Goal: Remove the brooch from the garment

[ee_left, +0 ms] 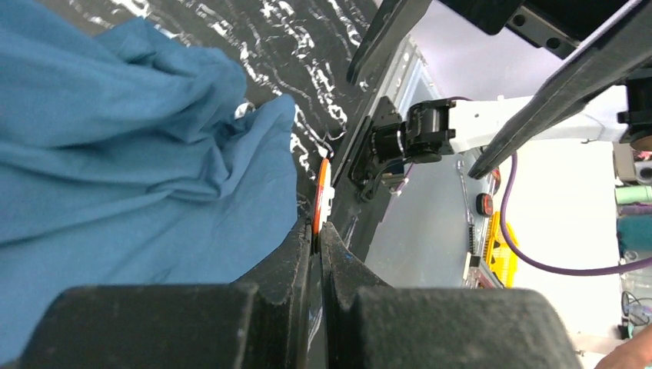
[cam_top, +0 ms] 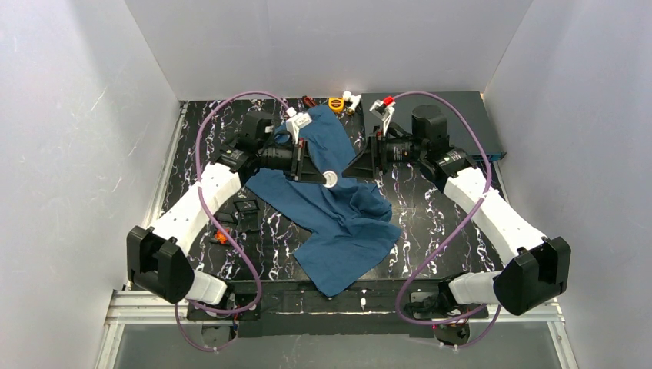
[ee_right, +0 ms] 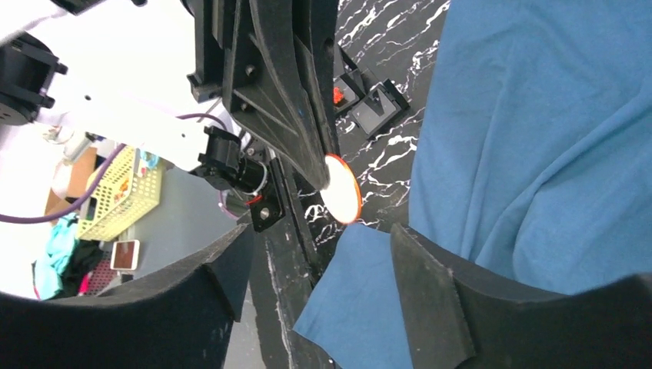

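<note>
The garment [cam_top: 338, 215] is a dark teal-blue T-shirt crumpled across the middle of the black marbled table; it also shows in the left wrist view [ee_left: 115, 154] and the right wrist view [ee_right: 538, 138]. The brooch [cam_top: 330, 180] is a small white disc with an orange rim. My left gripper [cam_top: 321, 175] is shut on it, pinching its edge [ee_left: 319, 201] between the fingertips [ee_left: 318, 227]. In the right wrist view the brooch [ee_right: 342, 188] hangs over bare table beside the cloth. My right gripper [cam_top: 350, 170] faces it, open and empty [ee_right: 319, 238].
A yellow tape measure [cam_top: 336, 103] and white-and-red clips [cam_top: 383, 105] lie at the back edge. A grey-blue pad [cam_top: 454, 115] sits at the back right. Small black holders [cam_top: 246, 207] and an orange piece [cam_top: 221, 237] lie at the left. White walls enclose the table.
</note>
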Motion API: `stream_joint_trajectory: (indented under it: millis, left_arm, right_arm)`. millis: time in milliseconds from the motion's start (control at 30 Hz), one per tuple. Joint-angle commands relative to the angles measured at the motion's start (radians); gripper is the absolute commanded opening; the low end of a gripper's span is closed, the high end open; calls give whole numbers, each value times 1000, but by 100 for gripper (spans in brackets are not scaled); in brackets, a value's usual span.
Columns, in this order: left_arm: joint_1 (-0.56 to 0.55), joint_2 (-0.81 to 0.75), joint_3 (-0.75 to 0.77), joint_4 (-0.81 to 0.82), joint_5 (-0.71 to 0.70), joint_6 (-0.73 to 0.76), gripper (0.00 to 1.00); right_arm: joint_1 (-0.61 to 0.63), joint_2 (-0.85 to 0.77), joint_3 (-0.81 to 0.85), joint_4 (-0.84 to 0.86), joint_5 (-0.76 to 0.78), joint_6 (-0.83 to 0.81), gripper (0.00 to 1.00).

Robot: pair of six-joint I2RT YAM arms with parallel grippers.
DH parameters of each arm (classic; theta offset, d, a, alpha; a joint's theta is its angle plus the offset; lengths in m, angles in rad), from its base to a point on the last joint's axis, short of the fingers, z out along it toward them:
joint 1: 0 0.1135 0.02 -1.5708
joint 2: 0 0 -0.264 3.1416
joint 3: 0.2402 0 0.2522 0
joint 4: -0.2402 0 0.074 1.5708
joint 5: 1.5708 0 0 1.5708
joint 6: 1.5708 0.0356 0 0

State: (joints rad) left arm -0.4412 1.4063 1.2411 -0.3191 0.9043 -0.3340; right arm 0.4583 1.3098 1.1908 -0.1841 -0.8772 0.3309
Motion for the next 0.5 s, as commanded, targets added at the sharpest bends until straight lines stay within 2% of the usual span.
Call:
stream_joint_trajectory:
  millis: [0,33,67,267,367,467]
  left_arm:
    - [51,-48,78,-281,-33,168,0]
    - [68,-58,86,-333,-54,206,0]
    - [81,-71,99,-386,-74,247,0]
    - [131,-111,179,-829,-225,624,0]
    - [134,-140,160,-921,-458,697,0]
    - [134,-193,83,-913,-697,764,0]
  right_arm:
    - [-7,-6,57,-72,15,-67,84]
    - [-7,-4,64,-97,24,-88,94]
    - [-7,0,75,-129,34,-112,98]
    - [-13,12,110,-288,89,-243,99]
    - [-13,14,118,-327,115,-283,98]
    - [-13,11,115,-336,130,-299,98]
